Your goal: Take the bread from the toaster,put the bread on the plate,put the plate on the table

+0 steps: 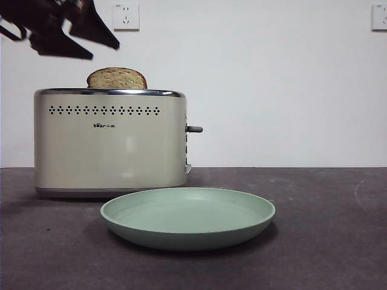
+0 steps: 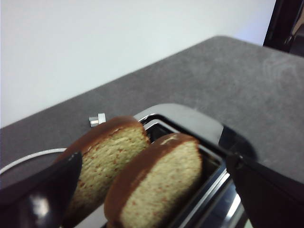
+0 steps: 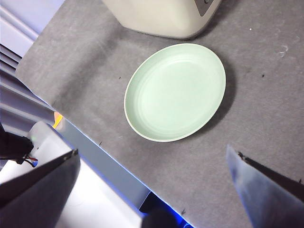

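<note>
Above toaster, left fingers open around two slices; front shows one.

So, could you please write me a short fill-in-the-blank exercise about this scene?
1. The plate holds ____ bread.
2. The left hand, jaws ____, hovers over the toaster.
3. ____ slices of bread stand in the toaster's slots.
4. The right hand waits high above the ____.

Missing: no; open; Two; plate
</note>
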`<state>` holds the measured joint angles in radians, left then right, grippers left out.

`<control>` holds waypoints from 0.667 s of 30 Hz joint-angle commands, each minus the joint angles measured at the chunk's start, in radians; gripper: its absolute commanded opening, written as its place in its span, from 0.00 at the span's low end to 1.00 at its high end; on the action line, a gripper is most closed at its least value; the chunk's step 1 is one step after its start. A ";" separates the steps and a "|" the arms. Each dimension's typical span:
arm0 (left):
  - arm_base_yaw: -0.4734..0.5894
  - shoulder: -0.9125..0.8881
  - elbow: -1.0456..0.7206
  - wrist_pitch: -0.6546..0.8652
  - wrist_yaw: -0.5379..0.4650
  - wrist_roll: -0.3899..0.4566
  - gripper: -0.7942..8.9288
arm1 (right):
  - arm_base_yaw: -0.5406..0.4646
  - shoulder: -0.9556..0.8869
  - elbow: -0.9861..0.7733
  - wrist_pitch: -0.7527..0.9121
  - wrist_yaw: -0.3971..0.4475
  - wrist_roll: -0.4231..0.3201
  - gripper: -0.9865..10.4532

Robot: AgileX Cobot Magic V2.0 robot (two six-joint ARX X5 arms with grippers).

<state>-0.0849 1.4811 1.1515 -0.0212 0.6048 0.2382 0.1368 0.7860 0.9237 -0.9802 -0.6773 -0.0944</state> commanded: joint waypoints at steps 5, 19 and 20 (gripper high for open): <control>-0.025 0.101 0.014 -0.003 -0.005 0.042 0.59 | 0.002 0.000 0.002 0.003 0.003 0.002 0.61; -0.044 0.118 0.015 -0.014 -0.034 0.051 0.07 | 0.002 0.000 0.002 0.003 0.003 0.008 0.61; -0.044 0.113 0.015 -0.013 -0.034 0.051 0.07 | 0.002 0.000 0.002 0.003 0.003 0.008 0.61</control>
<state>-0.1272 1.5982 1.1641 -0.0391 0.5678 0.2817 0.1368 0.7860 0.9237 -0.9802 -0.6765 -0.0902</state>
